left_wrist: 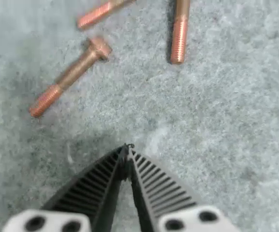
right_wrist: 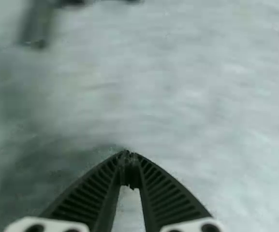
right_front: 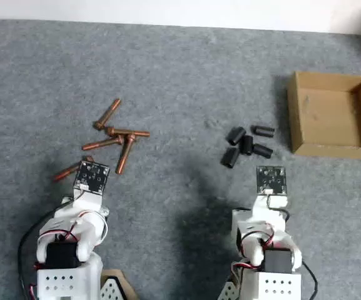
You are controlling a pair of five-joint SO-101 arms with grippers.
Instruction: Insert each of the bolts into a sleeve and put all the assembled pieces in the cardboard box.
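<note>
While my left gripper point(left_wrist: 128, 151) and right gripper point(right_wrist: 128, 155) both rest pinched closed and empty, with the copper bolts point(right_front: 130, 132) lying well apart from the cardboard box point(right_front: 328, 116) and the black sleeves point(right_front: 247, 145) just beside it, I judge no bolt is sleeved yet, so next I open the left over a bolt.

The left arm point(right_front: 74, 234) and the right arm point(right_front: 264, 240) sit folded back side by side, wrists angled forward and down. The left gripper point(left_wrist: 127, 149) has its jaws closed tip to tip. The right gripper point(right_wrist: 128, 155) is likewise closed.
</note>
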